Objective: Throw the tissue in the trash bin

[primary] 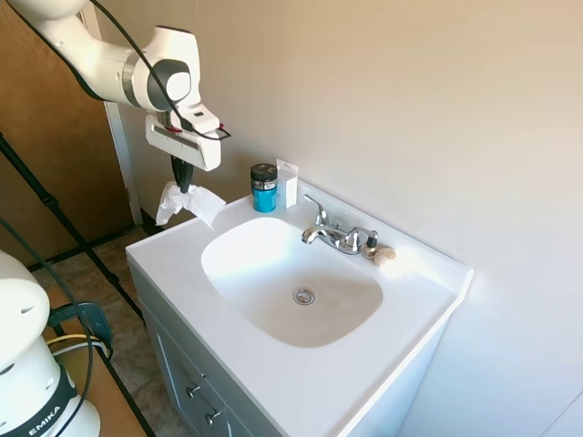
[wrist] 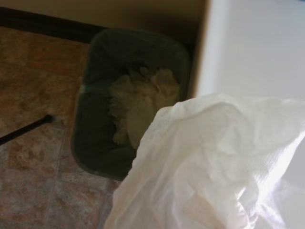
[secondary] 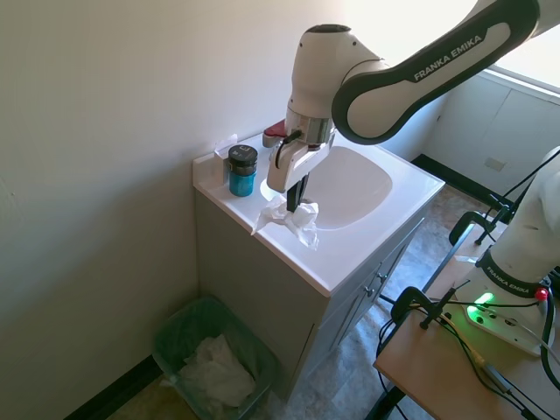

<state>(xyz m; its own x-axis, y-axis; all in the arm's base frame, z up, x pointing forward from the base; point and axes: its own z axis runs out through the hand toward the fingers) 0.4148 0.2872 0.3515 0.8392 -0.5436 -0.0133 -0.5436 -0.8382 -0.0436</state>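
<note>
A crumpled white tissue (primary: 187, 201) (secondary: 290, 217) (wrist: 214, 167) hangs from my gripper (primary: 183, 182) (secondary: 299, 199), whose dark fingers are shut on its top. It is lifted just above the counter's corner, near the edge of the vanity (secondary: 350, 262). The green trash bin (secondary: 214, 359) (wrist: 102, 100) stands on the floor beside the vanity, against the wall. It holds crumpled white paper. In the wrist view the tissue fills the lower right and the bin lies below and beyond it.
A blue jar with a black lid (primary: 264, 188) (secondary: 242, 170) stands at the counter's back corner beside a small white holder (primary: 287, 182). The faucet (primary: 335, 234) sits behind the basin (primary: 291, 278), with a small beige lump (primary: 383, 255) next to it. A wall runs behind the counter.
</note>
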